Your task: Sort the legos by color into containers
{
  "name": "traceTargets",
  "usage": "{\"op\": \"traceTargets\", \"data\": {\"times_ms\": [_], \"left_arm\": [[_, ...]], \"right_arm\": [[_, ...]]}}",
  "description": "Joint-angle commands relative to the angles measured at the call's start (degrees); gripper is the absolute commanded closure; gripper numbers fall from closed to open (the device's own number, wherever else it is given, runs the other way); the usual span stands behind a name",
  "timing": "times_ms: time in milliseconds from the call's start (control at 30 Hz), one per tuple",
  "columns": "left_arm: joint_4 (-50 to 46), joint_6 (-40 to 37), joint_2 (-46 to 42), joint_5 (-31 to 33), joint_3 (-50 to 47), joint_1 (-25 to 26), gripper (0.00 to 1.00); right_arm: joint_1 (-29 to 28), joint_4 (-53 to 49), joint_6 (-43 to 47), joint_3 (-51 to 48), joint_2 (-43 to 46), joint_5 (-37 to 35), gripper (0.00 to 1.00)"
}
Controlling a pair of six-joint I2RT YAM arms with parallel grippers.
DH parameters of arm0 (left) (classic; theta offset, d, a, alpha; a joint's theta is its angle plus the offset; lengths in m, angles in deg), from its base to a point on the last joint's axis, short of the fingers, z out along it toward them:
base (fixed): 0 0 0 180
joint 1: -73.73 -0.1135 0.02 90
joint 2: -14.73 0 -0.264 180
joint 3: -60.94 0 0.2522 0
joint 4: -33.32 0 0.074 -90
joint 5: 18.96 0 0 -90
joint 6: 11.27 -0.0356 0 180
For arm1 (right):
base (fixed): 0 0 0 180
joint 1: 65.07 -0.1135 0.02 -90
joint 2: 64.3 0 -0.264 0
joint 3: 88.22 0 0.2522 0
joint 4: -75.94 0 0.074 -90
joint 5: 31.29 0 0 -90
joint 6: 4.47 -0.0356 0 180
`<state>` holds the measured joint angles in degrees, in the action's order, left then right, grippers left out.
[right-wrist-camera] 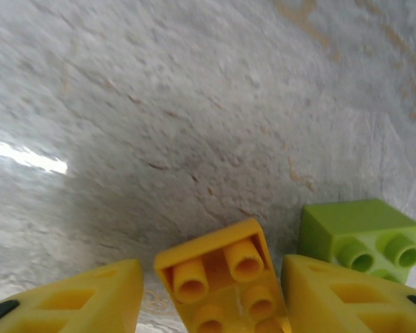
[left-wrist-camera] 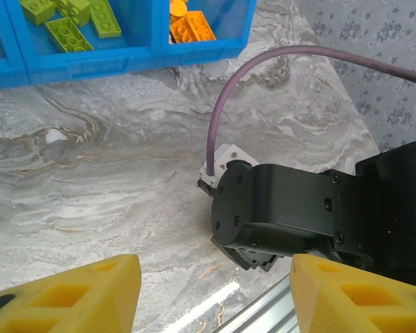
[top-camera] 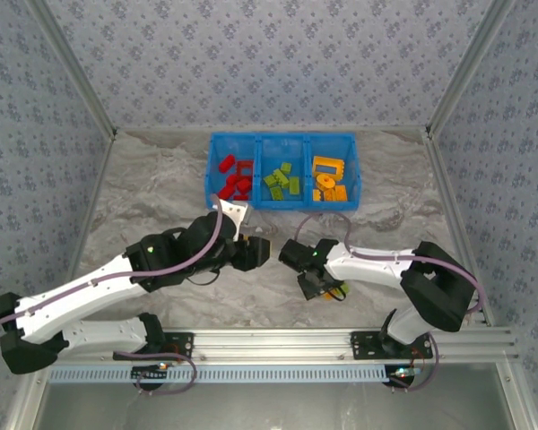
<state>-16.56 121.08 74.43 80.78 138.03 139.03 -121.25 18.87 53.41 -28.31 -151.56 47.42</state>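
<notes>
Bright, even overhead light, soft shadows on the marble table [top-camera: 143, 206], white glare streak at left in right wrist view, near foreground there soft

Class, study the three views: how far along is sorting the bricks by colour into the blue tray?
Done: the blue tray already holds red bricks on the left, green bricks in the middle and orange bricks on the right.
In hand: the right gripper straddles a yellow brick on the table, not clearly gripped.
Left: that brick and the lime brick beside it. The left gripper is open and empty.
</notes>
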Motion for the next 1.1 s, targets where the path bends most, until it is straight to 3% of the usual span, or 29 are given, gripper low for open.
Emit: {"op": "traceTargets", "data": {"times_ms": [0,267,467,633,833,1067], "left_arm": [[1.8,-0.1,0.3,-2.3,1.4,1.0,0.41],[5.5,1.1,-0.4,-6.2,-2.2,3.0,0.41],[6.8,4.3,-3.5,-4.5,-6.1,3.5,0.41],[7.1,4.2,-4.3,-1.1,-5.4,3.4,0.40],[8.1,1.7,0.1,3.5,-0.6,3.3,0.40],[7.3,-1.5,8.7,10.1,7.2,3.2,0.41]], "right_arm": [[-0.6,-3.1,-2.4,-1.8,2.0,-0.6,0.45],[-0.5,-1.9,-3.5,-3.7,3.3,0.1,0.55],[-0.2,-1.2,-4.9,-2.7,4.5,-0.8,0.64],[2.1,-5.9,-5.0,2.9,11.1,-3.6,0.67],[17.4,-7.5,2.7,14.5,16.2,-2.8,0.67],[31.3,-1.3,10.4,28.9,4.5,0.1,0.68]]}}
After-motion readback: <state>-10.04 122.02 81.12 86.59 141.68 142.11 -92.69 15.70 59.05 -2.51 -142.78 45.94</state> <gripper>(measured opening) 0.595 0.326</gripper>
